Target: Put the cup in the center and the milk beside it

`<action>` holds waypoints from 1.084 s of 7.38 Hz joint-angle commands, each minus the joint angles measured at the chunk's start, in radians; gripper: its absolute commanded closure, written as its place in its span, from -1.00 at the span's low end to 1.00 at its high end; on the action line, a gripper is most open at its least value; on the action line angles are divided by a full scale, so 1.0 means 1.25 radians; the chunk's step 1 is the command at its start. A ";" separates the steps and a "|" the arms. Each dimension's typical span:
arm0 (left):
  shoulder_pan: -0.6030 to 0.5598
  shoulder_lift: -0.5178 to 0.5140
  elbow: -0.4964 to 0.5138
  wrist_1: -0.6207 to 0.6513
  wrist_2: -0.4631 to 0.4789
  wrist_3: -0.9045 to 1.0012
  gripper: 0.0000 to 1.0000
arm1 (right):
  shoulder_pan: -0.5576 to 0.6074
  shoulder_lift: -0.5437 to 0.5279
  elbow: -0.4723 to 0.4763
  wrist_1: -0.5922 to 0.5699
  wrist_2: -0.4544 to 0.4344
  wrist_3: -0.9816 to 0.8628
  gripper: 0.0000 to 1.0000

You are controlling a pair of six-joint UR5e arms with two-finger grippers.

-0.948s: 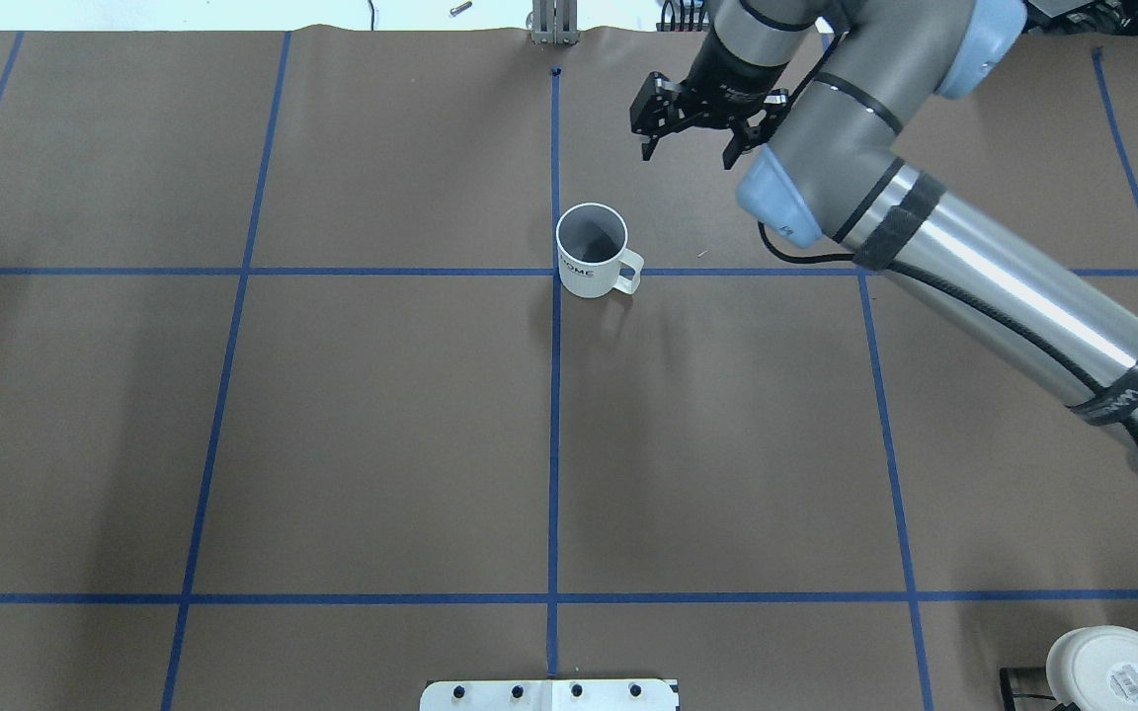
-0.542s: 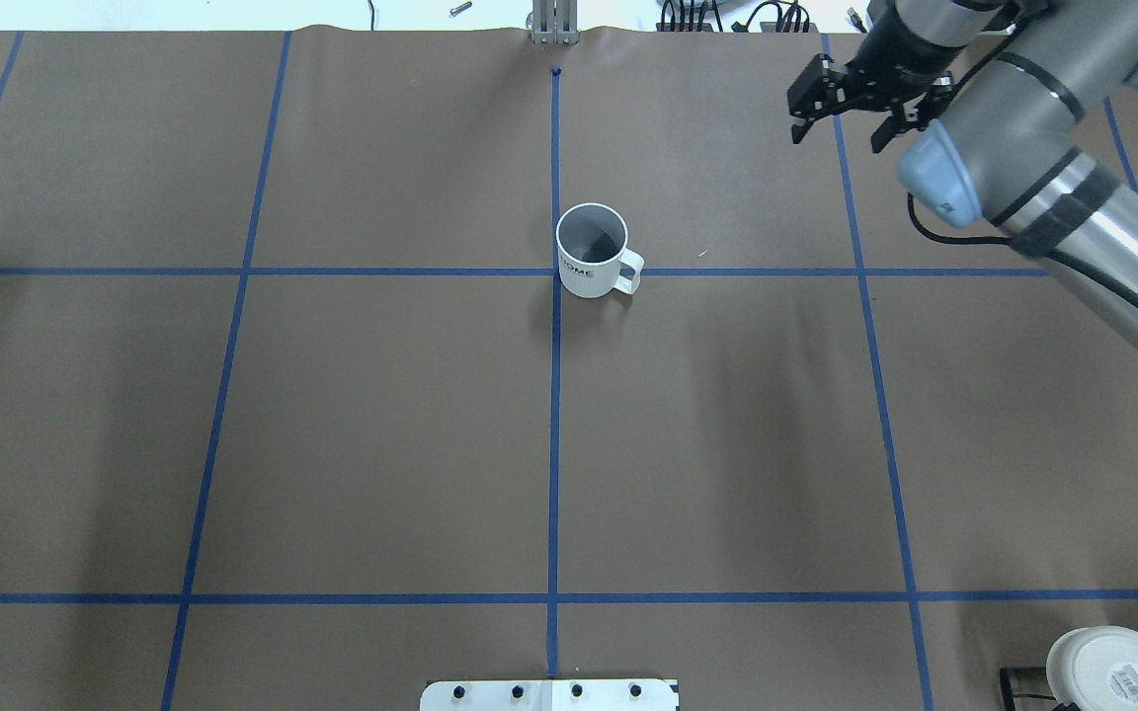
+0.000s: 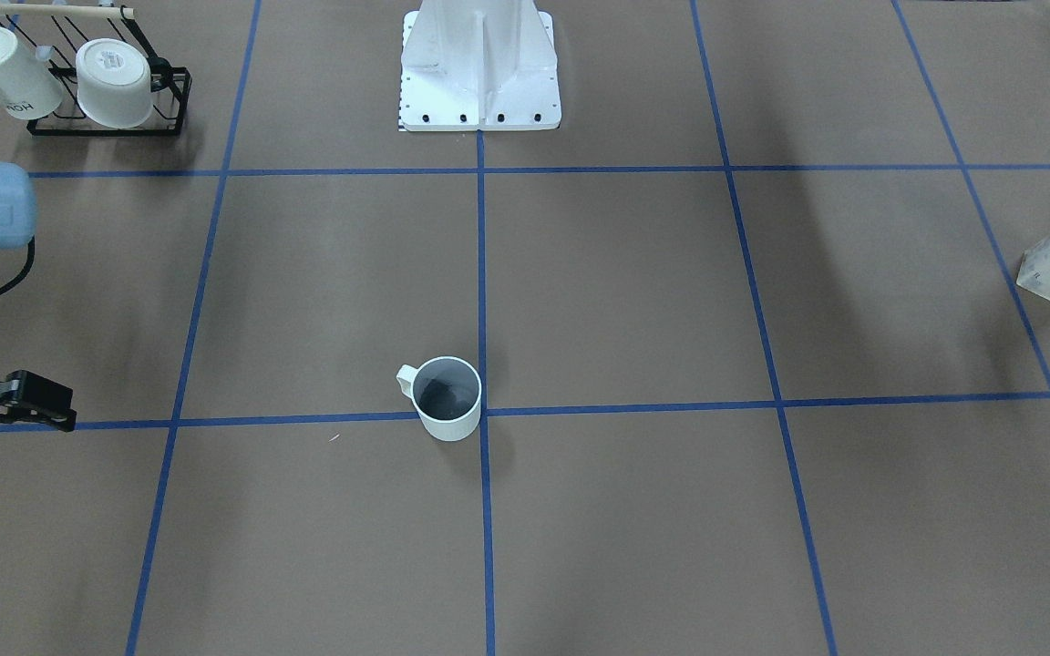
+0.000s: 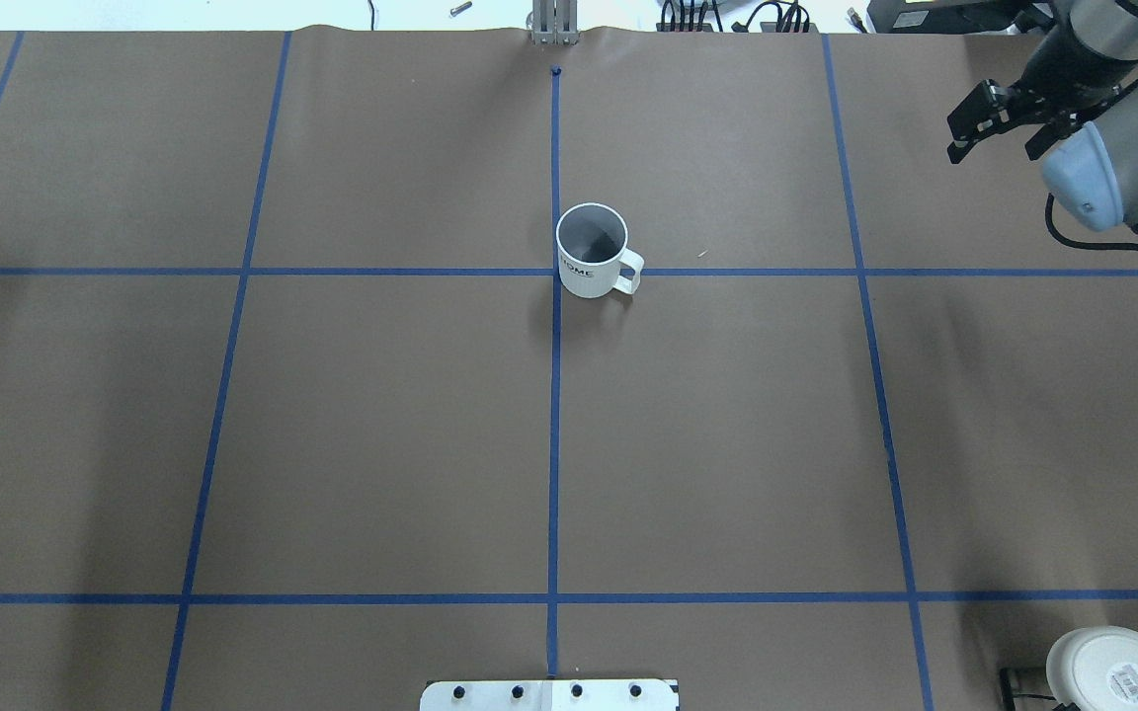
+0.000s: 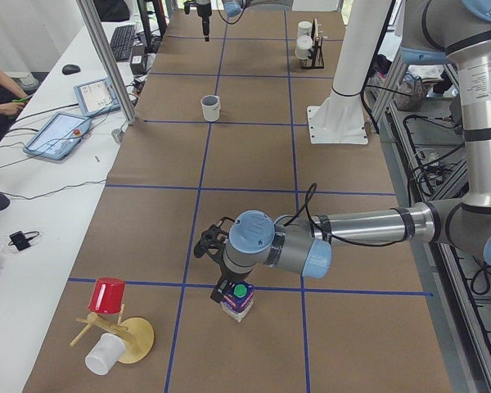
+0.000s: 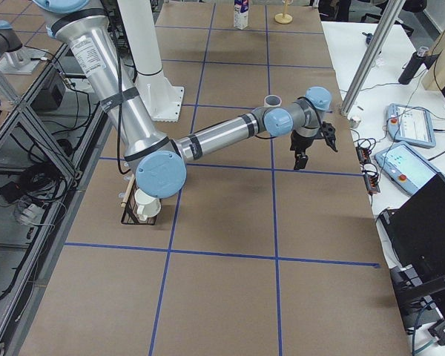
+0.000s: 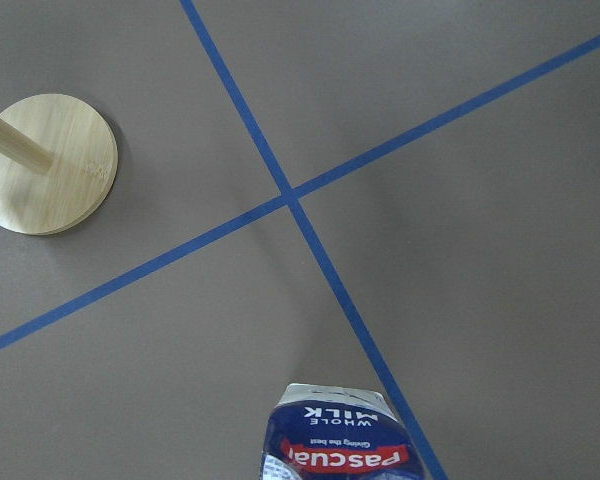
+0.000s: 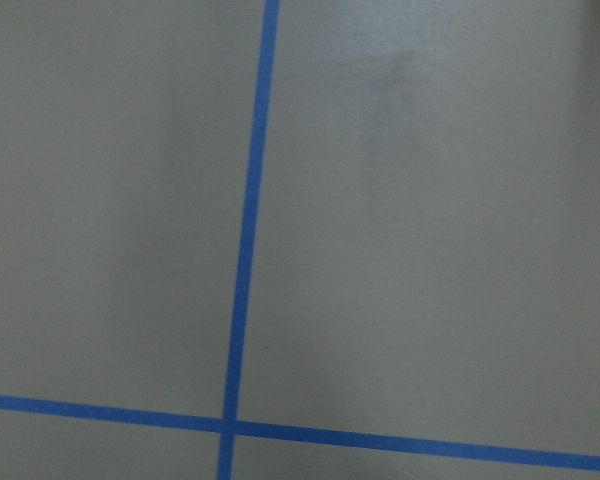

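The cup is a white mug with a dark grey inside and dark lettering on the side facing the robot. It stands upright at the center, touching the tape crossing on its left. It also shows in the front view. My right gripper is open and empty, far right of the cup near the table's far edge. The milk stands upright at the table's left end, on a tape line. My left gripper hovers right over its green cap; I cannot tell whether it is open or shut. The left wrist view shows the carton's printed side.
A black rack with two white mugs stands near the robot's right side. The white robot base is at the table's near edge. A red cup and a wooden stand sit past the milk.
My right arm has swung to the right, away from the cup, with its gripper still open. The cup has not moved.
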 commanded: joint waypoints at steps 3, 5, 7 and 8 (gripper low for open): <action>0.030 -0.001 0.018 -0.001 0.004 0.000 -0.95 | 0.016 -0.044 0.010 -0.002 0.005 -0.052 -1.00; 0.034 -0.002 0.029 -0.001 0.004 0.000 -0.95 | 0.012 -0.043 0.009 -0.003 0.007 -0.050 -1.00; 0.040 -0.005 0.037 -0.001 0.004 0.000 -0.95 | 0.012 -0.043 0.010 -0.003 0.008 -0.048 -1.00; 0.044 -0.005 0.039 -0.001 0.004 0.000 -0.95 | 0.012 -0.039 0.010 -0.003 0.007 -0.042 -1.00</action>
